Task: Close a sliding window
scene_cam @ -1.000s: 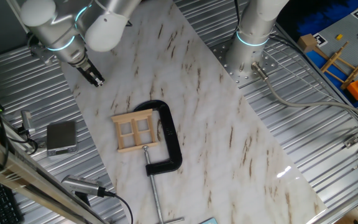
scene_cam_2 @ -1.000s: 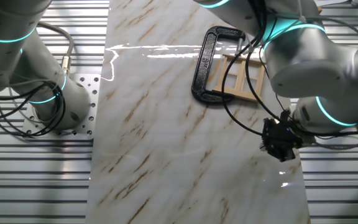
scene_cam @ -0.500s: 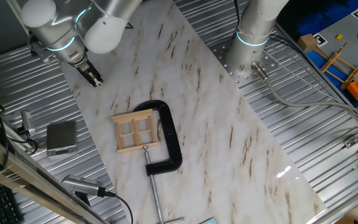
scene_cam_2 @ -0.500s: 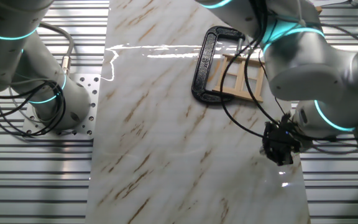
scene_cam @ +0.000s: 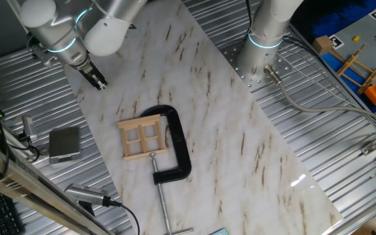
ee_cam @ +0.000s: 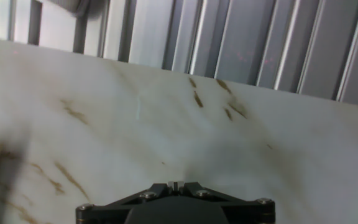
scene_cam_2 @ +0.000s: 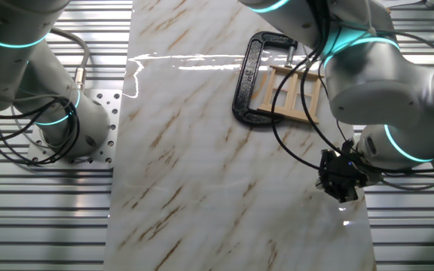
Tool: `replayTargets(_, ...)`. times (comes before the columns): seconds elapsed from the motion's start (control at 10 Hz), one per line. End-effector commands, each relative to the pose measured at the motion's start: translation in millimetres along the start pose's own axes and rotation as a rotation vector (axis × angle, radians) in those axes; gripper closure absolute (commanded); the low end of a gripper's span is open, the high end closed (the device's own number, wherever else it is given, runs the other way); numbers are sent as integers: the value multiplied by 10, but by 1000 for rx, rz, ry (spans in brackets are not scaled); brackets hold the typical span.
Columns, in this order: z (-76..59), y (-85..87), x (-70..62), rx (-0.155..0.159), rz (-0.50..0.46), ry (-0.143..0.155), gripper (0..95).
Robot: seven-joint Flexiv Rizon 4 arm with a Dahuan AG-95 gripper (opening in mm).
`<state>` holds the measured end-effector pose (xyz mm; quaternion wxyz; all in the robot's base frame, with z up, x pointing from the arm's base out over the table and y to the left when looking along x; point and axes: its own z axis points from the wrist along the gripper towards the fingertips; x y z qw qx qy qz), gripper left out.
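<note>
The sliding window [scene_cam: 141, 137] is a small light-wood frame with four panes, lying flat on the marble board and held in a black C-clamp [scene_cam: 177, 147]. It also shows in the other fixed view [scene_cam_2: 292, 94], partly behind a cable. My gripper [scene_cam: 98, 81] hangs above the board's edge, well away from the window, with nothing in it. In the other fixed view my gripper [scene_cam_2: 340, 184] is near the board's right edge. In the hand view my gripper [ee_cam: 174, 184] shows its fingers pressed together over bare marble.
The marble board [scene_cam: 227, 130] lies on a ribbed metal table. A second arm's base [scene_cam: 266, 46] stands at the board's far side. A small grey box [scene_cam: 64, 143] and cables lie left of the window. A wooden rack [scene_cam: 358, 65] sits far right.
My gripper has hardly moved. The window and clamp have not moved.
</note>
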<state>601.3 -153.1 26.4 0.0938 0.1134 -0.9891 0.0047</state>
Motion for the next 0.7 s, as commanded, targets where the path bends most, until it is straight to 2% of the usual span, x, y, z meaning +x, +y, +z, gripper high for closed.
replayTargets(0.1, -23, -18, 8, 23, 13, 1, 950)
replayTargets(0.7, -52, -15, 28, 17, 25, 2, 950)
